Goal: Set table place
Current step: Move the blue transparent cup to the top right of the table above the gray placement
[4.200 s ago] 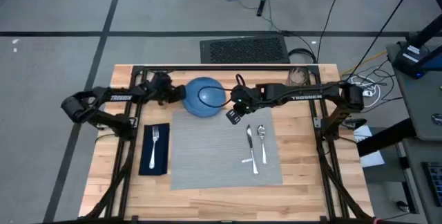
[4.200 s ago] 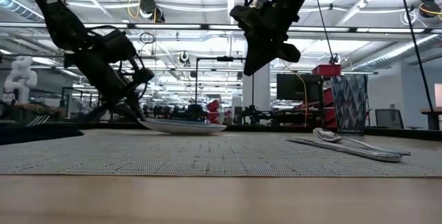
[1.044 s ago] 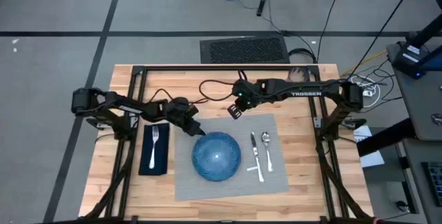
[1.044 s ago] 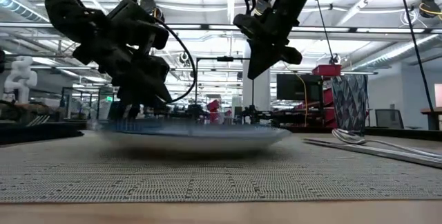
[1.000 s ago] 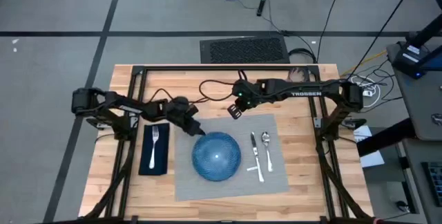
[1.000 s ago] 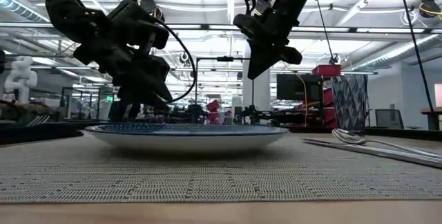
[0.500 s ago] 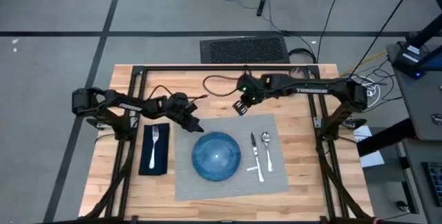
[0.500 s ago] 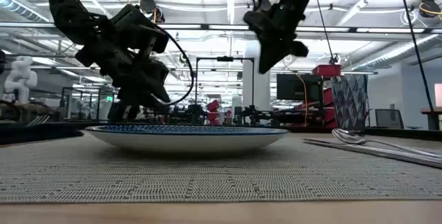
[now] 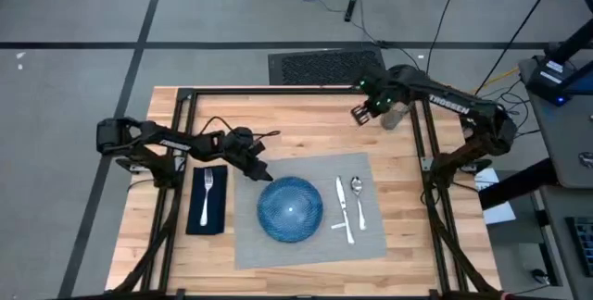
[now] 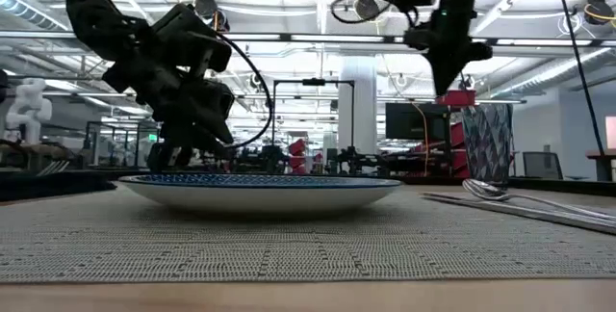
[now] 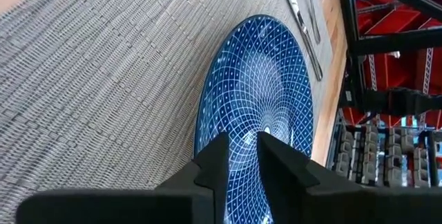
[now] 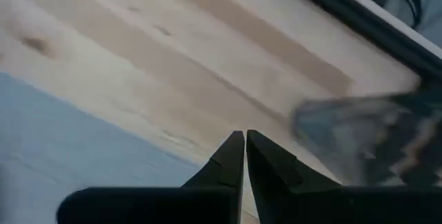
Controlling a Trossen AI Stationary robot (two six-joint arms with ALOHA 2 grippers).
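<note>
Right gripper (image 9: 359, 114): fingers pressed together, holding nothing. It hangs over the far-right part of the table (image 9: 296, 115), just beside a clear glass (image 9: 394, 115) at the far right rail. 1 second ago it hovered over the far edge of the placemat; it has swung right and away since. Judgement: it is heading for the glass as the next item to place.

Left gripper (image 9: 258, 171): fingers (image 11: 214, 165) set narrowly apart, nothing between them. It sits just off the plate's far-left rim, over the mat. The plate was moving under it 3 seconds ago and has been still in the last 2 looks, so the plate appears released and set.

The blue plate (image 9: 290, 209): round, fine white web pattern on deep blue, lying flat at the middle of the placemat (image 9: 278, 249). The low view shows it level on the weave, rim clear all round.

The placemat: light grey woven rectangle, lying square on the near-centre of the table, no visible wrinkles. A knife (image 9: 340, 206) and spoon (image 9: 358, 200) lie side by side on its right part, apart from the plate. A fork (image 9: 208, 193) rests on a dark napkin (image 9: 209, 200) on bare wood just left of the mat.

Judgement: setting nearly done; the glass is the remaining piece.
</note>
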